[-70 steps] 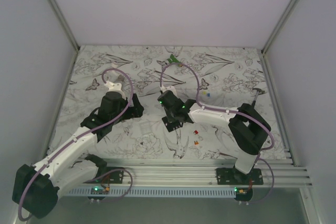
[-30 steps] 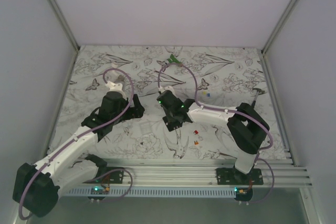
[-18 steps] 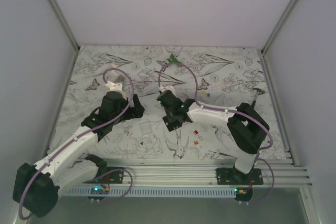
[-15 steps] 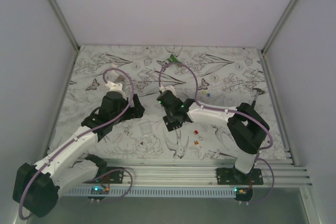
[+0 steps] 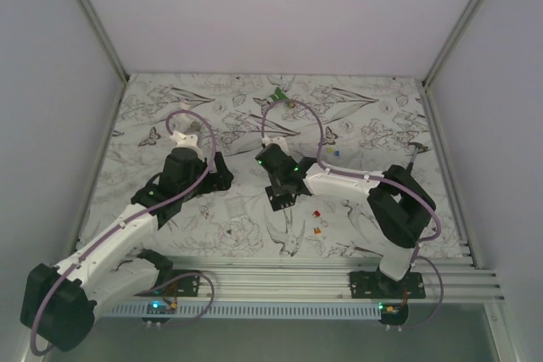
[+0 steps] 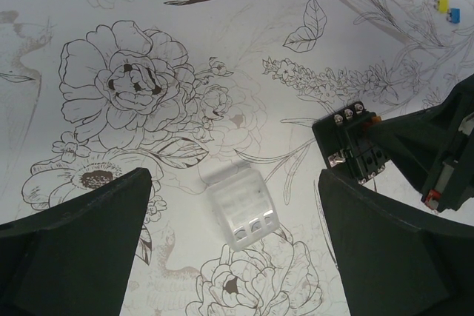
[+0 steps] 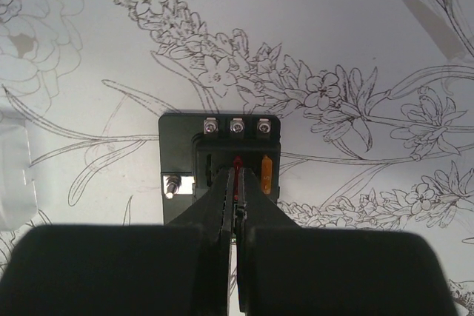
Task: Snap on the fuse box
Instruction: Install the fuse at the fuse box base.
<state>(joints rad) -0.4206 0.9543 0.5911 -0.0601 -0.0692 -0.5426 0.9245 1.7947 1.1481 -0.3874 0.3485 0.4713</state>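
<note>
Reaching in from 5 o'clock in the top view, the right arm folds at the elbow and tips its wrist steeply down, so the right gripper (image 5: pixel 282 198) lands near the middle of the cloth (image 5: pixel 170 108). The left arm stretches from 7 o'clock, wrist low, and its left gripper (image 5: pixel 222 174) is parked just at 9 o'clock of the right one, likely waiting its turn. Loose fuses (image 5: pixel 319 221) lie at 4 o'clock of the right gripper

In the left wrist view the fingers (image 6: pixel 74 249) stand spread to the limit with nothing between them. They frame a clear cover (image 6: pixel 243 209) lying flat on the cloth, probably the part to be snapped on. The fuse box (image 6: pixel 354 146) sits at 2 o'clock of the cover, near but not touching, with the right gripper over its far side

In the right wrist view the fuse box lies flat, screws at 12 o'clock. The fingers (image 7: pixel 222 205) are squeezed together, tips at the red fuse (image 7: pixel 237 162); whether they nip it or just press it I cannot tell. Pressing would seat it before the cover goes on
</note>
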